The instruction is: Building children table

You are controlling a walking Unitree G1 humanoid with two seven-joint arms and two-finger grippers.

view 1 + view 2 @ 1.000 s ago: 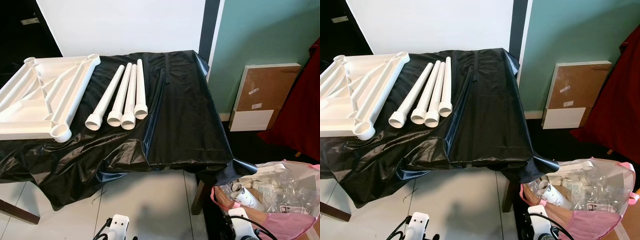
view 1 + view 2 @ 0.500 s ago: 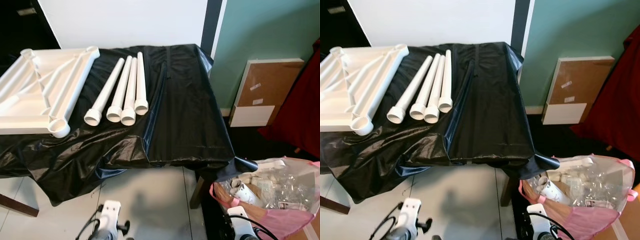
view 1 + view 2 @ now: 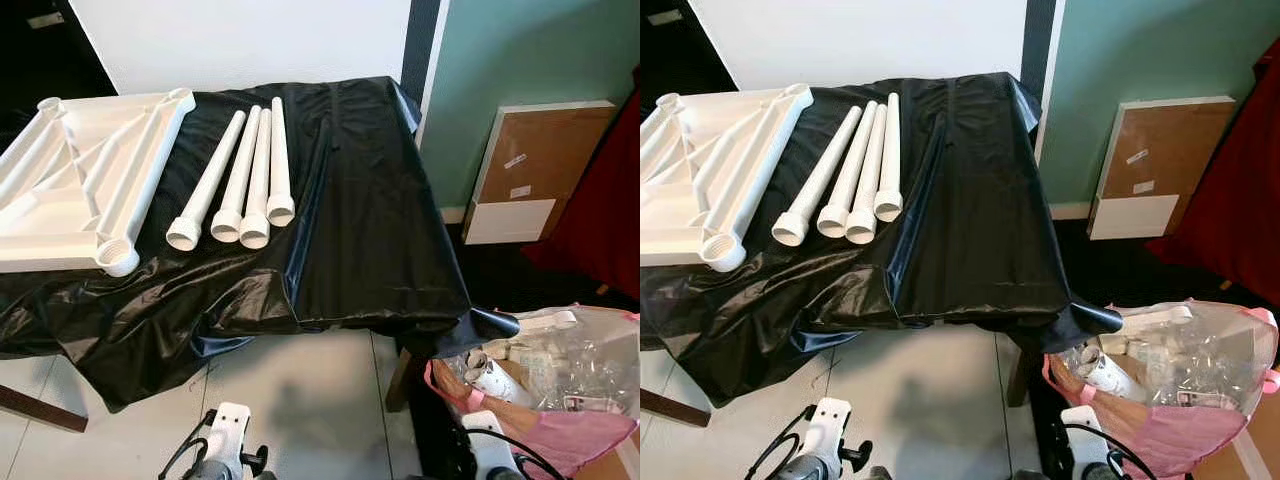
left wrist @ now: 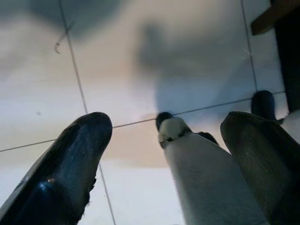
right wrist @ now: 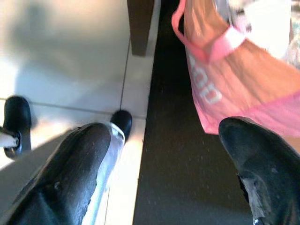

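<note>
Camera shifted; table legs (image 3: 240, 180) unmoved, jaws apart.

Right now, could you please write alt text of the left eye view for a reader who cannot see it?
Four white table legs lie side by side on a table covered with a black plastic sheet, next to an upside-down white tabletop. On the floor to the right stands a pink bag, and a brown board leans against the green wall.

Head cameras look down on the same table (image 3: 380, 200) from its front edge; both wrist cameras face the floor (image 4: 117, 61) closely.
</note>
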